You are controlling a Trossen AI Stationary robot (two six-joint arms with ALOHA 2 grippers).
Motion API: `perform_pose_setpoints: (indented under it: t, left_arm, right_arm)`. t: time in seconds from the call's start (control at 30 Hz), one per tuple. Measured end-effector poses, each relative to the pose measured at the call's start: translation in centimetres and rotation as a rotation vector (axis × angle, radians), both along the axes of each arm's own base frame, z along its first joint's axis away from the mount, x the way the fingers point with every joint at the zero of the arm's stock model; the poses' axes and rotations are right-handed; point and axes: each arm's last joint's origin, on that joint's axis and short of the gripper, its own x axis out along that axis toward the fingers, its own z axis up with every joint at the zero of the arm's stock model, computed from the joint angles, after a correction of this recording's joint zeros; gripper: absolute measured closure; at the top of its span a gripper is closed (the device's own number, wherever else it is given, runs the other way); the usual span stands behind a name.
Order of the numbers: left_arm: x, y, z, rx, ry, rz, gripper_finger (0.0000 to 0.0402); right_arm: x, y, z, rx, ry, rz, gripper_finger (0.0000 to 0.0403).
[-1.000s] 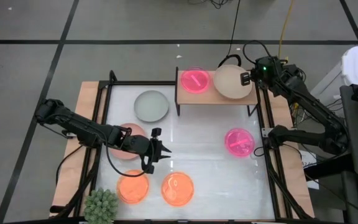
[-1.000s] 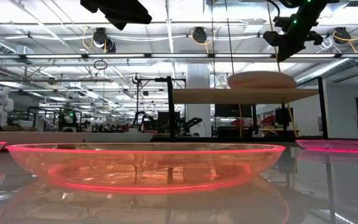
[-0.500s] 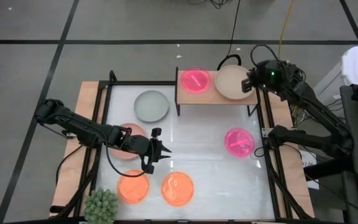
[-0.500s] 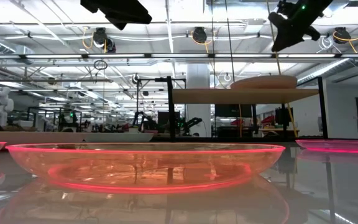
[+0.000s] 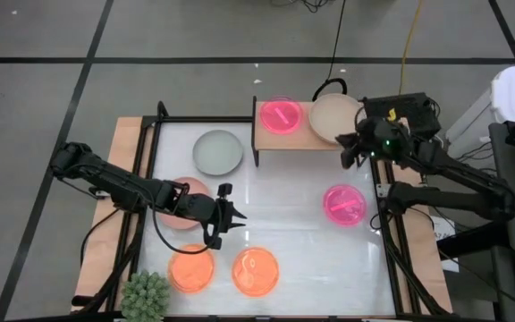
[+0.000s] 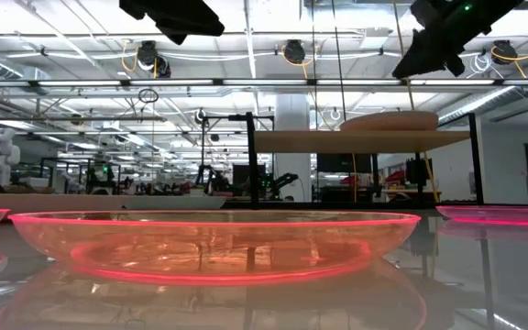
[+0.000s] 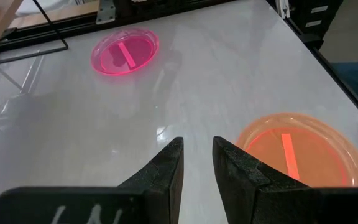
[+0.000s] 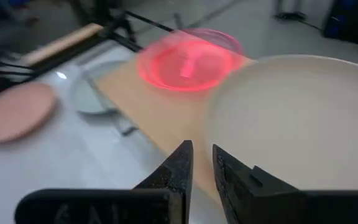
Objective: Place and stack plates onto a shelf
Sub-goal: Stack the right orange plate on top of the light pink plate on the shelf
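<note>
Pulling back from the shelf (image 5: 309, 125), the right gripper (image 5: 350, 150) now hangs just off the board's near right corner, having let go of the beige plate (image 5: 333, 117), which a second ago tilted under it and now lies flat on the shelf's right half. Its fingers (image 8: 180, 163) stand nearly together, with only a narrow gap and nothing between them. A magenta plate (image 5: 281, 115) sits on the shelf's left half, just beside the beige one. Over the table's near left, the left gripper (image 5: 226, 221) waits above bare tabletop, fingers (image 7: 166, 174) likewise close together and holding nothing. Still on the table (image 5: 293, 206) are a pale grey-green plate (image 5: 217, 152), a dusty-pink plate (image 5: 186, 193) partly hidden under the left arm, a second magenta plate (image 5: 344, 204) on the right, and two orange plates (image 5: 256, 271) along the near edge by a spiky green plant (image 5: 146, 295). The likely risk: the beige plate appears to overhang the shelf's far right edge, so a brush from the retreating arm, or another plate stacked off-centre on it, could tip it off the board.
</note>
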Motion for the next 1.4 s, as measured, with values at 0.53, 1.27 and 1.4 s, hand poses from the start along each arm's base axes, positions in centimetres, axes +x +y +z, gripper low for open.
perform_pose_setpoints:
  t: [0.53, 1.27, 1.4]
  left_arm:
    - [-0.4, 0.3, -0.6, -0.036, 0.084, 0.047, 0.0309]
    - [-4.2, -4.3, -3.1, -0.006, 0.394, -0.011, 0.0309]
    - [-4.8, -6.7, -3.9, 0.061, 0.379, -0.084, 0.0309]
  right_arm:
    - [3.4, 6.8, -2.7, -0.148, -0.023, 0.401, 0.0388]
    - [4.6, 12.8, -4.9, -0.103, 0.087, 0.700, 0.0393]
    - [4.5, 12.9, -4.9, -0.103, 0.082, 0.705, 0.0393]
